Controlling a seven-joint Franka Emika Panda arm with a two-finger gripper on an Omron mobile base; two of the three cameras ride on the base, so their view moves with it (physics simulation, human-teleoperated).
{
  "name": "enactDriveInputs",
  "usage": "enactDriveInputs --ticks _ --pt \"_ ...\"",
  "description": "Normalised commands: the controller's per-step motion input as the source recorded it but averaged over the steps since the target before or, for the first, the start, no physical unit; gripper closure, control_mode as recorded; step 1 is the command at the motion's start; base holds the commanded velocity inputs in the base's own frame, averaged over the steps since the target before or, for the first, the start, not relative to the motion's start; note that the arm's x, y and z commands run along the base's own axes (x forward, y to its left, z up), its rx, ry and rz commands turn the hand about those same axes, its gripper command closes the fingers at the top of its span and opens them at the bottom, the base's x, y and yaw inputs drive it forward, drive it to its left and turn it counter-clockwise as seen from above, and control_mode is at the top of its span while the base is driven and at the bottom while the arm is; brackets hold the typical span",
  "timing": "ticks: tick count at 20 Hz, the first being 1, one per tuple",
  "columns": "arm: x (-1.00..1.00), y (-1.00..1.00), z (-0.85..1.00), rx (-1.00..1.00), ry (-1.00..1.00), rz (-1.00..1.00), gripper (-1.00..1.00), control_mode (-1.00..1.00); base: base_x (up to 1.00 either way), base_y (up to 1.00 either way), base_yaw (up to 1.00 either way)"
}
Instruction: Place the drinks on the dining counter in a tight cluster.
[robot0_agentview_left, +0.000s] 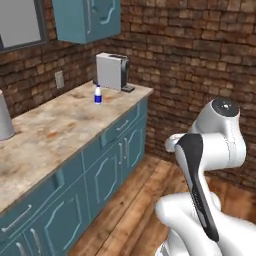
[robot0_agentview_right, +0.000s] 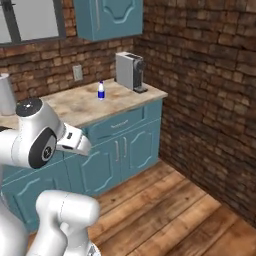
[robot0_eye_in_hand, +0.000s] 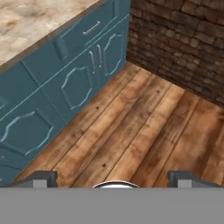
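Presently the jaws stand wide and empty. The tiny white bottle (robot0_agentview_left: 98, 95) on the counter (robot0_agentview_left: 55, 130) is likely light and tippy; grip mid-body.

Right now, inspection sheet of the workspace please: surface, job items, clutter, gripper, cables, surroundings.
Surface: marbled counter on teal cabinets, against the brick wall.
Job's things: small white blue-banded bottle upright on that counter, near the far end; other drinks and dining counter nothing seen.
Clutter: grey coffee machine behind the bottle; grey canister at the left edge.
Gripper: gripper open, holding nothing, pointed at the wood floor beside the cabinets.
Cables: nothing seen; wall outlet above the counter.
Surroundings: brick corner, teal wall cabinet, window.
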Motion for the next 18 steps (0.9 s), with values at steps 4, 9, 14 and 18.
enactDriveInputs --ticks 4,9,14,18 --pt "0.00 0.00 0.00 0.00 0.00 0.00 -1.00 1.00 1.00 -0.58 0.37" --pt "0.00 0.00 0.00 0.00 0.00 0.00 -1.00 1.00 1.00 -0.81 0.32" --pt "0.00 0.00 0.00 0.00 0.00 0.00 -1.00 1.00 1.00 -0.37 0.40" --pt "0.00 0.00 0.00 0.00 0.00 0.00 -1.00 1.00 1.00 -0.33 0.45"
